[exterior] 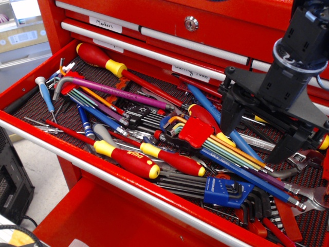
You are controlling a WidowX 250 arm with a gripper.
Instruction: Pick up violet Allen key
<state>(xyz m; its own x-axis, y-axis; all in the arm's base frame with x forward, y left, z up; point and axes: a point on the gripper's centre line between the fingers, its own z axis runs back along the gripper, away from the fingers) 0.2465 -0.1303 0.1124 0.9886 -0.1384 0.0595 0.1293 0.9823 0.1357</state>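
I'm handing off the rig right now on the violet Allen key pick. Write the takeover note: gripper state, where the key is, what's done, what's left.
Gripper: open, empty, hovering over the right side of the open tool drawer.
Violet Allen key: lying at the drawer's left rear, grey bent end pointing left, shaft running right beneath the red-and-yellow screwdriver.
Done: nothing picked yet; key untouched.
Left: move left across the drawer, descend, close on the violet shaft, lift.

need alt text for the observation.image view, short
A violet Allen key lies untouched among screwdrivers and hex key sets in an open red tool drawer. The black gripper hangs above the drawer's right side, fingers apart and empty.
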